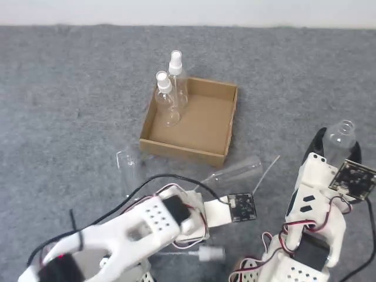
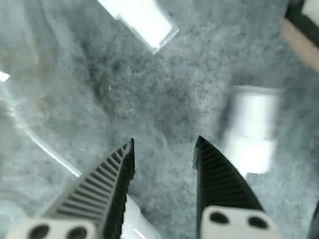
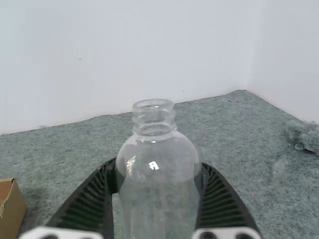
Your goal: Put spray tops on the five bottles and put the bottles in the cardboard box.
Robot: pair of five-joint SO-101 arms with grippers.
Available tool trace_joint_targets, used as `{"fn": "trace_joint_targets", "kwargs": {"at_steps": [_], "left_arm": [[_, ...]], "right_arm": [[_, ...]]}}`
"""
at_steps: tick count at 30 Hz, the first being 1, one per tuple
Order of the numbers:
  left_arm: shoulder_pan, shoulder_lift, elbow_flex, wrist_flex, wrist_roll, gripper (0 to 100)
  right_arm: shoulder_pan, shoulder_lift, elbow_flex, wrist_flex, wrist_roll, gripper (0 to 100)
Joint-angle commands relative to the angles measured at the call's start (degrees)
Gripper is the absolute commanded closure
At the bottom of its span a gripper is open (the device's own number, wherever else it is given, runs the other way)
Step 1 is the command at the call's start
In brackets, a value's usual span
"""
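My right gripper (image 3: 155,191) is shut on a clear, topless bottle (image 3: 157,164) and holds it upright, neck up, at the right of the table (image 1: 339,136). My left gripper (image 2: 164,152) hangs open over bare carpet, nothing between its fingers. A blurred white spray top (image 2: 251,130) lies just beside one finger. In the cardboard box (image 1: 226,126), two bottles with spray tops (image 1: 175,76) (image 1: 165,98) stand in the far left corner. One topless bottle (image 1: 235,172) lies in front of the box and another (image 1: 127,166) lies to its left. A spray top (image 1: 210,254) lies near the front edge.
A thin dip tube (image 1: 266,174) lies on the grey carpet between the box and the right arm. The left arm's white body (image 1: 141,226) and black cable (image 1: 170,178) cover the near middle. A white wall runs along the far edge.
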Motion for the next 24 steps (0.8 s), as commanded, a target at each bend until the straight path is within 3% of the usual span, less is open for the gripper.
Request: {"fn": "trace_joint_targets", "kwargs": {"at_steps": [1, 7, 13, 16, 24], "left_arm": [[0.2, 4.0, -5.4, 0.3, 0.8, 82], [0.1, 4.4, -7.6, 1.4, 2.1, 82], [0.2, -1.0, -13.8, 11.5, 3.3, 82], [0.6, -3.1, -14.2, 15.6, 0.4, 82], [8.5, -0.9, -13.9, 17.8, 1.2, 79]], "right_arm": [[-0.1, -0.1, -0.7, -1.1, 0.9, 96.1], [-0.1, -0.1, -0.7, -1.1, 0.9, 96.1], [-0.1, -0.1, -0.7, -1.1, 0.9, 96.1], [-0.1, -0.1, -0.7, -1.1, 0.9, 96.1], [-0.1, -0.1, -0.7, -1.1, 0.9, 96.1]]}}
